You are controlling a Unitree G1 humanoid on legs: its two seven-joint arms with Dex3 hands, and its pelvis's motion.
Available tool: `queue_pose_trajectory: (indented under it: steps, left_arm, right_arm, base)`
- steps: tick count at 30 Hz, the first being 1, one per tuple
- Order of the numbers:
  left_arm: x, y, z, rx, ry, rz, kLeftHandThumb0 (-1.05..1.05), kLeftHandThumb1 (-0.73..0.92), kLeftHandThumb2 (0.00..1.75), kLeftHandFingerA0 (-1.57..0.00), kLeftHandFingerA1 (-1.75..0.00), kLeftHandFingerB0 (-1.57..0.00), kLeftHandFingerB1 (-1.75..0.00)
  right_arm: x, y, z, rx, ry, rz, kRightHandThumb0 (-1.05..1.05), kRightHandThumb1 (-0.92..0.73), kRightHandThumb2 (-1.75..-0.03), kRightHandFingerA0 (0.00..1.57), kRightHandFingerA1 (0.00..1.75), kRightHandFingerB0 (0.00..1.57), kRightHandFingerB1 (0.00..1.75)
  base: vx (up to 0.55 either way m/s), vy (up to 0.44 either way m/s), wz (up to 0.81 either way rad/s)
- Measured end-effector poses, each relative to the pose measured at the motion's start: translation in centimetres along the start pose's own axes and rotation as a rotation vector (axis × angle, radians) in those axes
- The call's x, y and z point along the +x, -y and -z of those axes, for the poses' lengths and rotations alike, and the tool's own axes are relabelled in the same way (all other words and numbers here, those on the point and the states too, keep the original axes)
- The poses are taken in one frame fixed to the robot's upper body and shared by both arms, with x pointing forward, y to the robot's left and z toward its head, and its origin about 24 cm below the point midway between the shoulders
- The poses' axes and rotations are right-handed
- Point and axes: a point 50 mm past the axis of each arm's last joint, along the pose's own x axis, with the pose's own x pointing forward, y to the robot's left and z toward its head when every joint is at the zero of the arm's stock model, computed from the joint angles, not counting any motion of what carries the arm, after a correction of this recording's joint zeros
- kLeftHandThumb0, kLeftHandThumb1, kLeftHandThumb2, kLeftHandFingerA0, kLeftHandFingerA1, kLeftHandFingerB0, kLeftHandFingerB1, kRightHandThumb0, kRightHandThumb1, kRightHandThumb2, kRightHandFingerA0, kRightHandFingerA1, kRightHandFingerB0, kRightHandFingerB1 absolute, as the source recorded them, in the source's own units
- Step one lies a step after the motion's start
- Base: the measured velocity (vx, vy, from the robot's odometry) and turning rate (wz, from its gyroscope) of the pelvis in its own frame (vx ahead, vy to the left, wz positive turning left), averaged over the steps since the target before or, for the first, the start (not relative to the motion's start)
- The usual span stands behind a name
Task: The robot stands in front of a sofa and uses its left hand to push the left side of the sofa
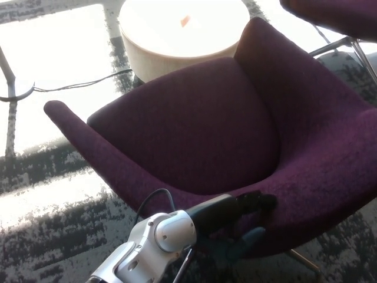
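my left hand (pixel 250 206) sits low in the frame, a little right of centre, pressed against the near rim of the purple sofa (pixel 194 127). the black fingers (pixel 262 201) lie against the fabric on the rim's outer edge, and i cannot tell whether they are spread or curled, since the dark hand blurs into the dark upholstery. a bluish part of the hand shows just below, under the rim. my silver forearm (pixel 156 239) comes up from the bottom edge, left of centre, with a thin black cable (pixel 154 197) looping over its top.

the sofa fills the middle and right of the frame: a deep, rounded seat with one arm tapering out toward the left edge and a high back rising at the upper right. one metal leg (pixel 303 259) shows beneath it at the lower right.

behind it, at the top centre, stands a round pale table (pixel 177 53), washed out by bright light. a dark cord (pixel 82 84) trails across the floor at the upper left. the floor (pixel 53 236) is a mottled grey and black carpet. part of another purple seat (pixel 336 12) shows in the top right corner.
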Motion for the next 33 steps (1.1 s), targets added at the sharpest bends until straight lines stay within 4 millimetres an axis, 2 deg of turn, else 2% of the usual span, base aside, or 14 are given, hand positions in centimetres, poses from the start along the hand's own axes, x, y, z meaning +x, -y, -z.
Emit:
queue_pose_trajectory:
  steps: [1, 5, 7, 11, 13, 14, 15, 24, 33]
  left_arm:
    - [0.0, 0.0, 0.0, -0.001, 0.0, -0.001, -0.89, 0.85, 1.21, 0.0, -0.22, -0.12, -0.23]
    - [-0.2, 0.0, 0.1, -0.004, 0.003, -0.004, -0.9, 0.85, 1.21, 0.0, -0.23, -0.12, -0.24]
    - [-0.3, -0.1, 0.1, -0.011, 0.002, -0.006, -0.89, 0.86, 1.21, -0.06, -0.2, -0.09, -0.23]
    - [-0.6, -0.6, 0.5, -0.023, 0.001, -0.006, -0.89, 0.86, 1.21, -0.06, -0.2, -0.09, -0.23]
    - [-0.7, -0.8, 0.7, -0.033, 0.002, -0.009, -0.9, 0.81, 1.18, 0.0, -0.19, -0.08, -0.22]
    - [-0.9, -1.0, 1.0, -0.051, 0.001, -0.018, -0.9, 0.81, 1.18, 0.0, -0.19, -0.08, -0.22]
    - [-1.1, -1.1, 1.2, -0.069, 0.001, -0.023, -0.92, 0.81, 1.18, -0.09, -0.24, -0.1, -0.24]
    - [-2.5, -2.4, 2.7, -0.139, -0.011, -0.063, -0.88, 0.8, 1.13, -0.07, -0.24, -0.07, -0.21]
    - [-4.1, -3.9, 4.4, -0.157, -0.04, -0.084, -0.89, 0.84, 1.17, -0.07, -0.22, -0.07, -0.2]
  right_arm:
    - [0.0, 0.0, -0.1, -0.006, 0.004, -0.002, -0.56, -0.85, -0.66, 0.58, 0.46, 0.54, 0.42]
    - [0.1, 0.0, -0.1, -0.018, 0.011, 0.003, -0.56, -0.81, -0.64, 0.58, 0.47, 0.56, 0.43]
    - [0.1, 0.1, -0.1, -0.008, 0.006, 0.01, -0.61, -0.84, -0.65, 0.58, 0.46, 0.55, 0.42]
    - [0.2, 0.2, -0.1, -0.005, 0.001, 0.013, -0.61, -0.84, -0.65, 0.58, 0.46, 0.55, 0.42]
    - [0.2, 0.2, 0.0, -0.002, -0.001, 0.013, -0.58, -0.81, -0.65, 0.58, 0.43, 0.57, 0.42]
    - [0.2, 0.3, 0.0, 0.003, -0.003, 0.016, -0.58, -0.81, -0.65, 0.58, 0.43, 0.57, 0.42]
    - [0.2, 0.3, 0.0, 0.008, -0.005, 0.018, -0.58, -0.81, -0.65, 0.61, 0.45, 0.57, 0.43]
    - [0.1, 0.4, 0.0, 0.018, -0.003, 0.013, -0.59, -0.82, -0.65, 0.6, 0.46, 0.56, 0.43]
    - [0.1, 0.3, 0.0, 0.018, -0.002, 0.01, -0.58, -0.81, -0.64, 0.6, 0.47, 0.57, 0.44]
  base:
    - [0.0, 0.0, 0.0]
    - [0.0, 0.0, 0.0]
    - [0.0, 0.0, 0.0]
    - [0.0, 0.0, 0.0]
    - [0.0, 0.0, 0.0]
    - [0.0, 0.0, 0.0]
    - [0.0, 0.0, 0.0]
    - [0.0, 0.0, 0.0]
    - [0.0, 0.0, 0.0]
